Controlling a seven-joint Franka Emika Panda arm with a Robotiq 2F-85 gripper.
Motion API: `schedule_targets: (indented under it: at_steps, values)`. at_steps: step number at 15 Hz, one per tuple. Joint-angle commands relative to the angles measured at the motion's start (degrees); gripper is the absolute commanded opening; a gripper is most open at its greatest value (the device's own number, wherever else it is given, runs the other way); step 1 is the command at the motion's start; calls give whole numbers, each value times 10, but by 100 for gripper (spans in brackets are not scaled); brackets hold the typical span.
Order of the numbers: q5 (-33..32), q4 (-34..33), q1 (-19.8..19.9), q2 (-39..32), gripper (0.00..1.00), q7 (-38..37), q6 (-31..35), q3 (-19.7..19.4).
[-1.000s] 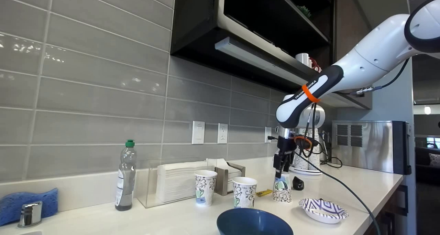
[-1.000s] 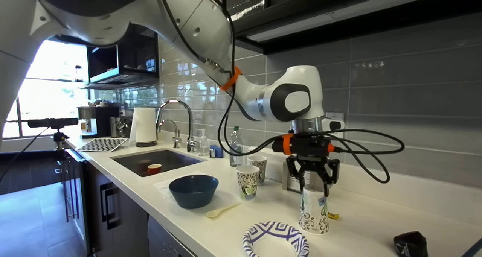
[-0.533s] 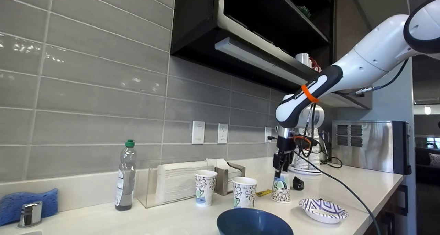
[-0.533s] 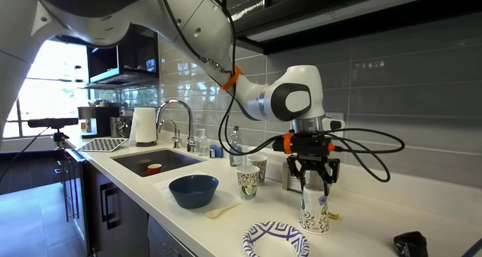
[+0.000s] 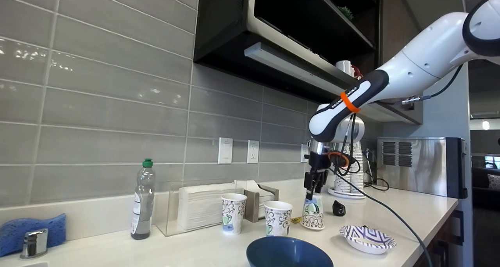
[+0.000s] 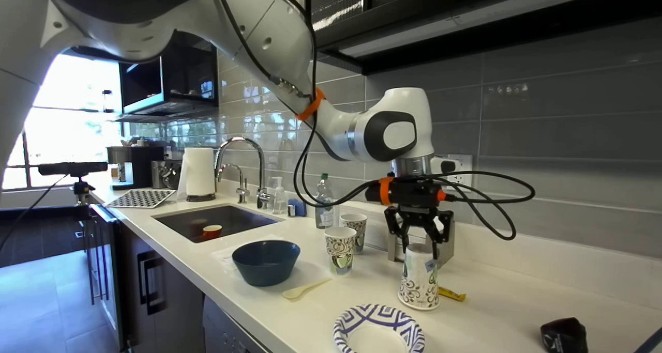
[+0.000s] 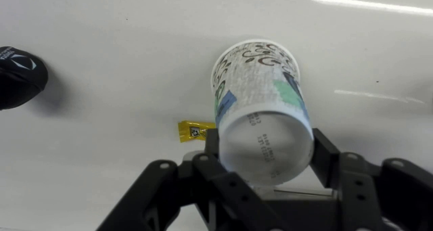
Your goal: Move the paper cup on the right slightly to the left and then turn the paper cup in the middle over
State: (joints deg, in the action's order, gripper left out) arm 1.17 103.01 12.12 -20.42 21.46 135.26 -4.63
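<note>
Upside down, the paper cup on the right (image 6: 418, 288) has its base between the fingertips of my gripper (image 6: 420, 252). In the wrist view both black fingers (image 7: 325, 156) press against opposite sides of the cup's printed white base, so the grip is shut on it. Whether its wider rim touches the counter, I cannot tell. The paper cup in the middle (image 5: 278, 220) stands mouth up to the left of the held cup in both exterior views. A third cup (image 5: 234, 214), alike with dark swirls and green print, also stands upright, near the napkins.
A blue bowl (image 6: 265, 262) and a pale spoon (image 6: 306, 289) lie near the middle cup. The patterned bowl (image 5: 367, 239) sits near the counter's front edge. Beside the held cup is a yellow packet (image 7: 193, 131); a black object (image 7: 21, 77) lies farther off. A napkin holder (image 5: 250, 206) stands by the wall.
My gripper and the held cup have shifted left in both exterior views, toward the middle cup. More of the yellow packet shows in an exterior view. The other cups have stayed put.
</note>
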Motion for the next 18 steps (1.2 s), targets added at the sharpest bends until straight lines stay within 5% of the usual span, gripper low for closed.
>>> schedule_targets:
  at_steps: [1, 14, 15, 18]
  values:
    - [-3, 20, -7, 22, 41, -16, -6, 4]
    - [-40, 45, -32, 36, 43, -144, -5, -15]
    - [-39, 47, -33, 38, 84, -147, -5, -14]
    - [-44, 55, -38, 46, 99, -154, -6, -14]
